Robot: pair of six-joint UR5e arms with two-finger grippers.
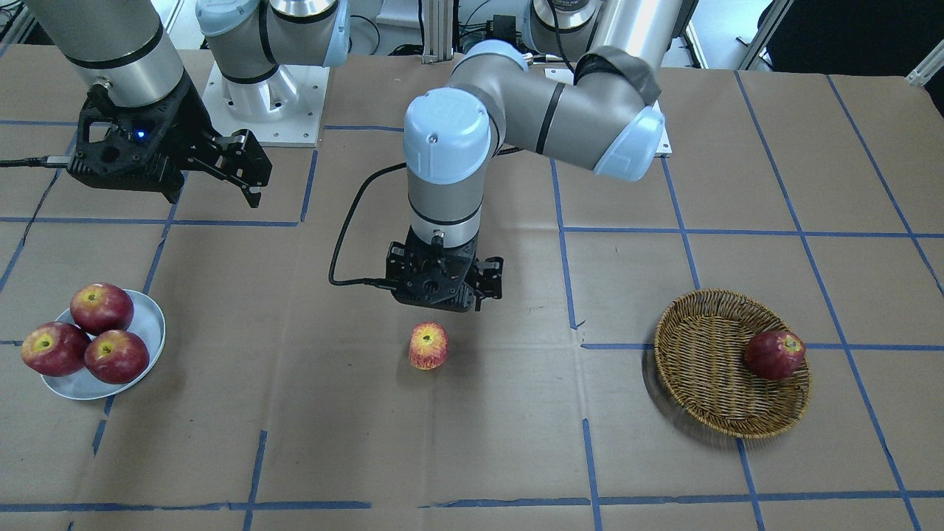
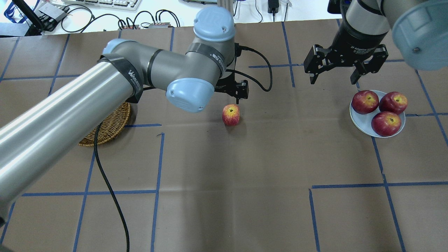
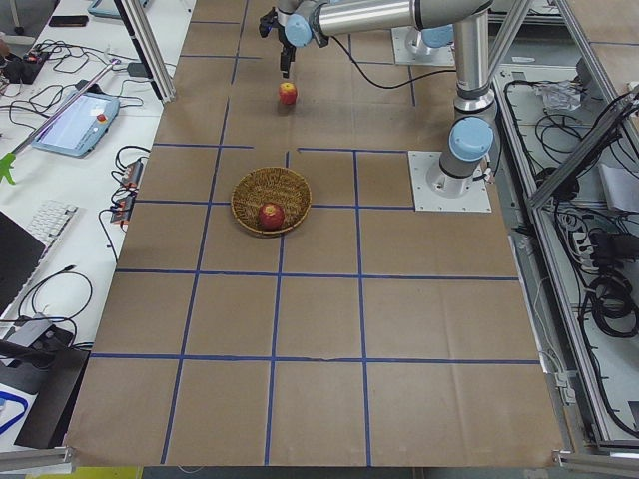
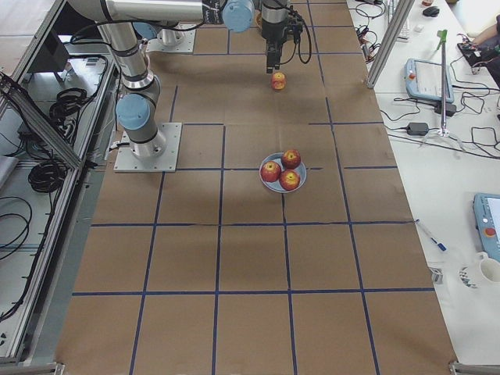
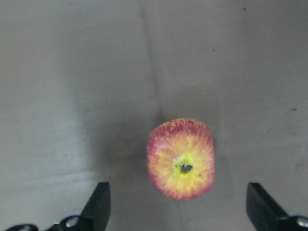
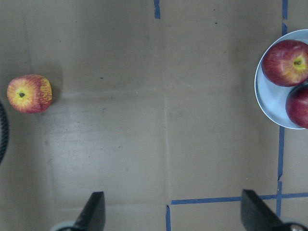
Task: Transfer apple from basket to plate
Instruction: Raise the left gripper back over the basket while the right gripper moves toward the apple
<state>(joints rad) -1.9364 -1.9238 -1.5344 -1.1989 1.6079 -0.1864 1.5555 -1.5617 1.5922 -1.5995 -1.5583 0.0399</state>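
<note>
The pale yellow-orange apple streaked with red lies on the bare table at the centre, outside the basket and the plate. My left gripper hangs open and empty just above and behind it. In the left wrist view the apple sits between the spread fingertips. The wicker basket holds one dark-red apple. The grey-blue plate holds three dark-red apples. My right gripper is open and empty, raised beside the plate.
Brown paper with blue tape lines covers the table. The left arm's black cable hangs in the air along the arm, which mostly hides the basket in the overhead view. The arm bases stand at the robot's edge.
</note>
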